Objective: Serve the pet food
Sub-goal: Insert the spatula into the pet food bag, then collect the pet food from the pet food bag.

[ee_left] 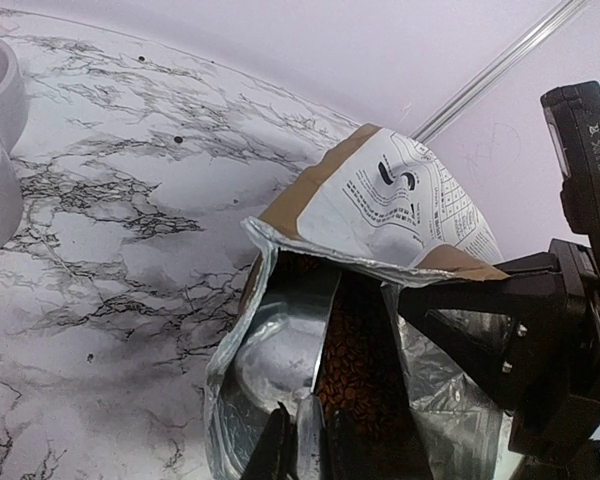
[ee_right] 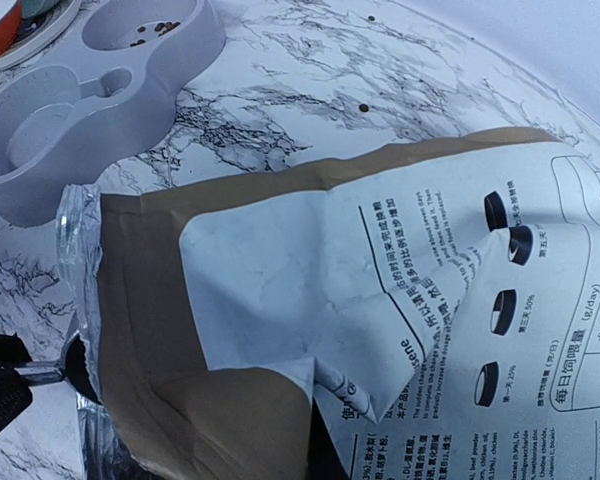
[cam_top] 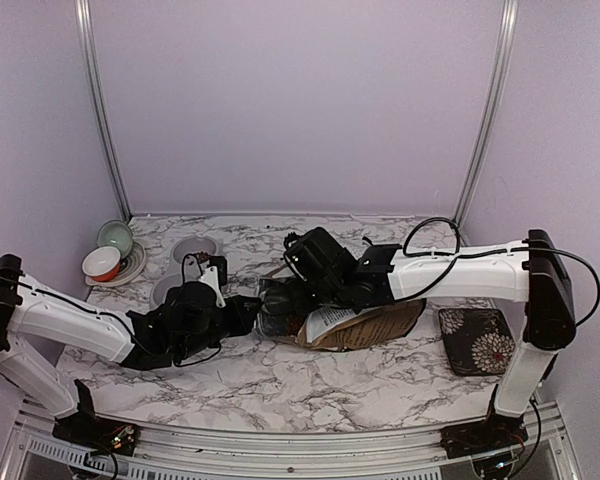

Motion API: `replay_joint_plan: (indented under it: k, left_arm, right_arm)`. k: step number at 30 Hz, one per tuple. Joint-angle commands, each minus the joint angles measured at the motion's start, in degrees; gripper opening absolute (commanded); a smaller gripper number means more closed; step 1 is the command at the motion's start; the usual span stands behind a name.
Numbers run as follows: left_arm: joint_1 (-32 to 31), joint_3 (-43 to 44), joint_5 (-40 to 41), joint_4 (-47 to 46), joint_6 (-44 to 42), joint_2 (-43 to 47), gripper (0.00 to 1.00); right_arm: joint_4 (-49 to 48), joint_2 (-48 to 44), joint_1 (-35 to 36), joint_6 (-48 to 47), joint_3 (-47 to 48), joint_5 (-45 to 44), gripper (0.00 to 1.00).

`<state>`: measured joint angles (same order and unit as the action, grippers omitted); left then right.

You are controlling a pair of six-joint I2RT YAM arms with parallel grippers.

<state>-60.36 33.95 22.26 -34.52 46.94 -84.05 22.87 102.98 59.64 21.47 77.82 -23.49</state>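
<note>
bag (cam_top: 365, 325) open, centre | scoop (ee_right: 42, 373) inside | twin feeder (ee_right: 100, 90) left | floral pad (cam_top: 475, 340) right

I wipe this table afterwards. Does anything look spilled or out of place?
Yes. A few loose kibble pellets lie scattered on the marble table beyond the bag, outside the grey feeder. The bag lies on its side, mouth open.

Soft, even overhead light, bright overall, with faint shadows on the marble counter (cam_top: 380, 390). Left wrist view: glare on the foil lining (ee_left: 262, 366) of the bag (ee_left: 400, 200), pet food (ee_left: 355, 350) inside dim, bottom edge blurred. Right wrist view sharp mid-frame, dark and soft at lower left; top view low-detail.
</note>
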Motion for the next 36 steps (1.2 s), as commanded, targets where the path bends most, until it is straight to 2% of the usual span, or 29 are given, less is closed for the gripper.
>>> replay_joint_plan:
  k: [1, 14, 20, 28, 36]
  left_arm:
    - [-0.32, 2.95, 4.98, 1.84, -3.90, -2.99, 0.00]
    - [-1.16, 4.62, 2.55, 1.89, -2.31, -8.32, 0.00]
    - [-1.08, 4.39, 1.84, 1.84, -0.78, -8.10, 0.00]
    - [-0.99, 3.18, -2.11, -0.52, 6.10, -8.07, 0.00]
    - [-0.88, 2.15, -2.70, -2.28, 10.28, -7.66, 0.00]
  right_arm:
    - [-1.69, -0.15, -0.93, 0.85, 0.69, -1.66, 0.00]
    - [-1.34, -1.19, -0.93, 1.39, -0.44, -1.81, 0.00]
    - [-1.43, -1.71, -0.88, 1.48, -0.91, -1.85, 0.00]
    - [-1.58, -2.42, -0.88, 1.82, -1.82, -1.95, 0.00]
    - [-1.47, -3.00, -0.92, 1.99, -2.13, -2.02, 0.00]
